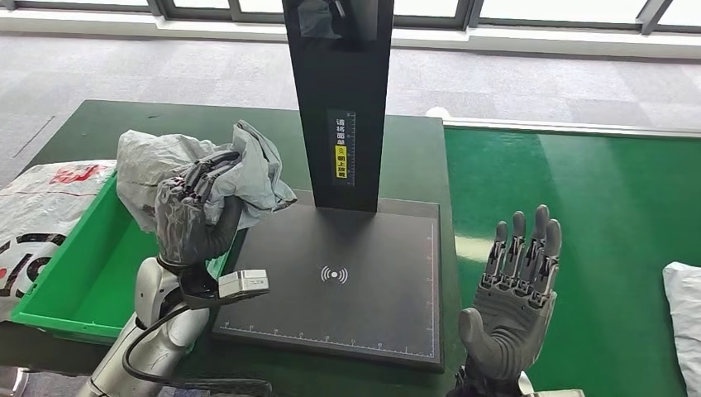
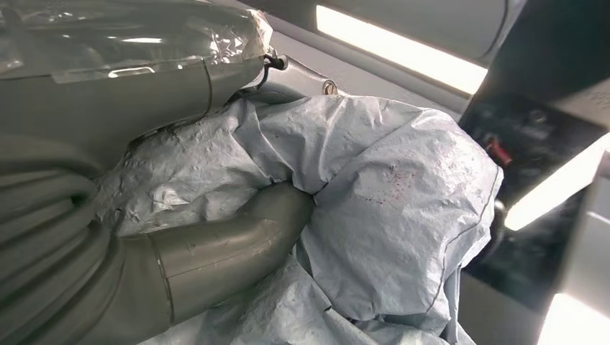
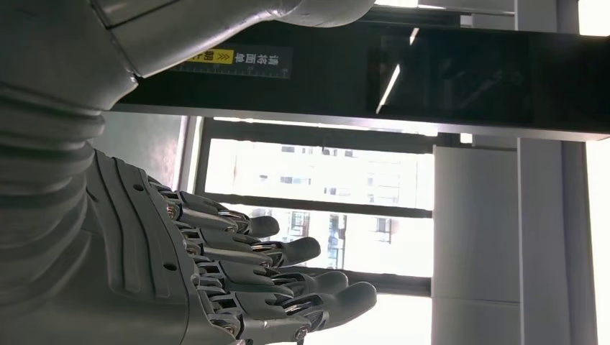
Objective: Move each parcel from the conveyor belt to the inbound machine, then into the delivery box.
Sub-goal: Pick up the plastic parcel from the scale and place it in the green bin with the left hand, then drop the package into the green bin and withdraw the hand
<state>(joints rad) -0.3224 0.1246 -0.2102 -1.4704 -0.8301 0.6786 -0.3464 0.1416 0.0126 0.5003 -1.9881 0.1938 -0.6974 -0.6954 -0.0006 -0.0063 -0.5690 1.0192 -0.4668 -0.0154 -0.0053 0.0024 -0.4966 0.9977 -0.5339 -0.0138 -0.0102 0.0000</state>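
Observation:
My left hand (image 1: 192, 217) grips a crumpled grey plastic parcel (image 1: 165, 165) and holds it in the air over the right wall of the green delivery box (image 1: 62, 277), beside the left edge of the black inbound machine's scan plate (image 1: 347, 281). In the left wrist view the thick thumb (image 2: 223, 248) presses into the grey parcel (image 2: 374, 194). My right hand (image 1: 514, 302) stands open, fingers upright and apart, at the plate's right front corner with nothing in it. In the right wrist view those fingers (image 3: 288, 280) point past the machine's black post (image 3: 345, 72).
The machine's black post (image 1: 339, 99) rises behind the plate. The green conveyor belt (image 1: 579, 223) runs on the right, with a white parcel (image 1: 684, 314) at its right edge. A white printed bag (image 1: 41, 207) lies left of the box.

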